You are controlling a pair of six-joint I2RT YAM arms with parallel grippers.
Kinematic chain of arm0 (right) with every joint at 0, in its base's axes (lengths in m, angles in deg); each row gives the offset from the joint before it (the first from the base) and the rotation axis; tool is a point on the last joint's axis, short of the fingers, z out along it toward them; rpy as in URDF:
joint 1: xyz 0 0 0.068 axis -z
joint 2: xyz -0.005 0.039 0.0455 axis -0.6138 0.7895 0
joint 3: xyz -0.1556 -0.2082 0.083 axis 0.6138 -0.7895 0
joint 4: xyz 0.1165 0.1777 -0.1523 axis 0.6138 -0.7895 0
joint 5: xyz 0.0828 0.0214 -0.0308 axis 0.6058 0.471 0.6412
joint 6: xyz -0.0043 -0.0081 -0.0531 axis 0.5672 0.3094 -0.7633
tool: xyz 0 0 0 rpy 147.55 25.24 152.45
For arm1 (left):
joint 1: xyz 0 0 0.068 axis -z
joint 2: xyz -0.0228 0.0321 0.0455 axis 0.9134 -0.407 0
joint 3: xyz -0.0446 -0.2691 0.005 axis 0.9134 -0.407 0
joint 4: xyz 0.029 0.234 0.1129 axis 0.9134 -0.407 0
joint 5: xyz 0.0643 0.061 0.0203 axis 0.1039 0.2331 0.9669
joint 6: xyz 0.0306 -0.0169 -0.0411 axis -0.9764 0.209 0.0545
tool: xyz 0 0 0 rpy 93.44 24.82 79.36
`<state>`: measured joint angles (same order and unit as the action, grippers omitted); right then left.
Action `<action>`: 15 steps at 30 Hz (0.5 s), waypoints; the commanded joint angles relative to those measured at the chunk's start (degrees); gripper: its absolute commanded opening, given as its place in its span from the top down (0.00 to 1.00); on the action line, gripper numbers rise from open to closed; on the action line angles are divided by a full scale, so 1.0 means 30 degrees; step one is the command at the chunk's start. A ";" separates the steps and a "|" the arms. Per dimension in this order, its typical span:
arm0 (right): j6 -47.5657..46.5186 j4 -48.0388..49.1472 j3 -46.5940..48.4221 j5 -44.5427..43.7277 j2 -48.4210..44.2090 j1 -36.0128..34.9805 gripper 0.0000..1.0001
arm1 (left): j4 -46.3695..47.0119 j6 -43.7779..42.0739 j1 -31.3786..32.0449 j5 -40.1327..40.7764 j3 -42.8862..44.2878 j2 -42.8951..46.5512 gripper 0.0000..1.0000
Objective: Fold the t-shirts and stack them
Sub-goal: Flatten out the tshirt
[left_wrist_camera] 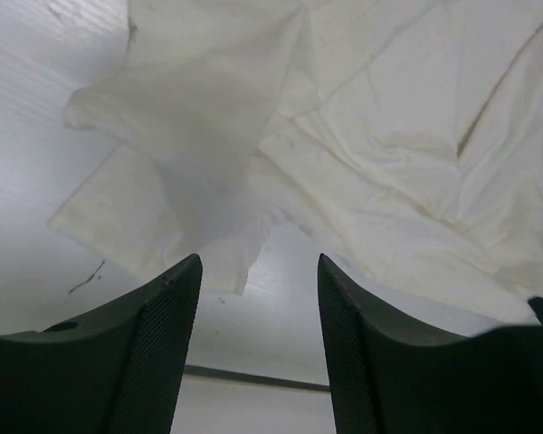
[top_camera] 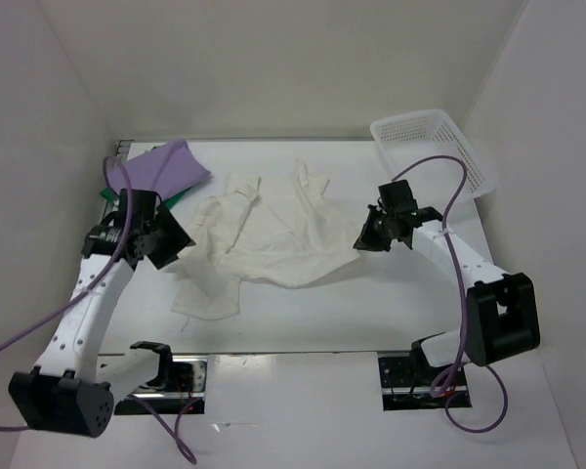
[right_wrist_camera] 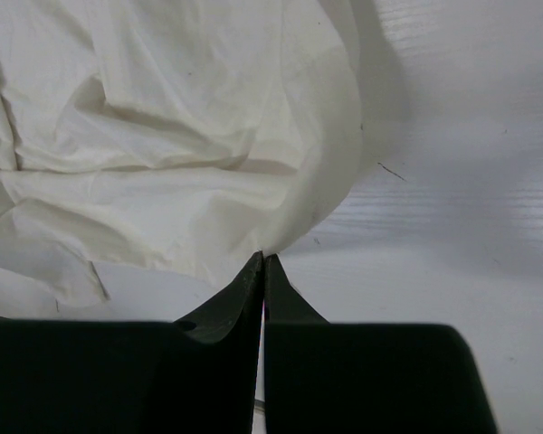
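The cream t-shirt [top_camera: 273, 234] is lying crumpled and unfolded across the middle of the tabletop [top_camera: 322, 313], apparently so that it can be flattened and folded there. The left tool [top_camera: 171, 244] is being held partly open, with nothing between its fingers, at the shirt's left edge. Judging by the left wrist view, it is being lined up on a loose flap of cloth. The right tool [top_camera: 366, 237] is being held with its fingertips pressed together right at the shirt's right hem, and whether any cloth is being pinched between them cannot be told. With one tool at each side, the cloth is probably being readied for pulling flat. The lavender t-shirt [top_camera: 166, 168] is lying in a compact shape at the far left corner, over the green t-shirt [top_camera: 107, 193], of which only a sliver is showing; this is likely the stack being built. A white mesh basket [top_camera: 469, 156] is sitting at the far right. No brand, label or writing is being shown legibly anywhere.
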<state>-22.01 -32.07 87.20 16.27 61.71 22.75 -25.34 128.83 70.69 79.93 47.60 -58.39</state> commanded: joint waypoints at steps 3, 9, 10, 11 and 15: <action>-0.0391 -0.1082 -0.0127 -0.0562 -0.1303 -0.0177 0.98 | 0.7089 -0.1784 -0.0074 -0.0024 -0.0675 -0.6226 0.33; -0.0217 -0.1670 0.0049 -0.1121 -0.2008 -0.0177 0.98 | 0.7659 -0.4511 -0.0633 0.0587 0.4391 -1.4023 0.29; -0.0215 -0.1670 0.0049 -0.1121 -0.2240 -0.0177 0.98 | 0.7659 -0.4748 -0.0633 0.0826 0.4861 -1.4764 0.31; 0.0017 -0.1670 0.0049 -0.1121 -0.2243 -0.0177 0.98 | 0.7659 -0.4954 -0.0633 0.0828 0.5562 -1.5497 0.33; 0.0865 -0.1262 -0.0449 -0.0683 -0.2624 -0.0177 0.98 | 0.8065 -0.5630 -0.0633 0.0187 0.6768 -1.8954 0.62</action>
<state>-21.42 -35.63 86.70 14.17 56.60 22.73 -2.80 115.54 69.06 80.83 65.67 -111.24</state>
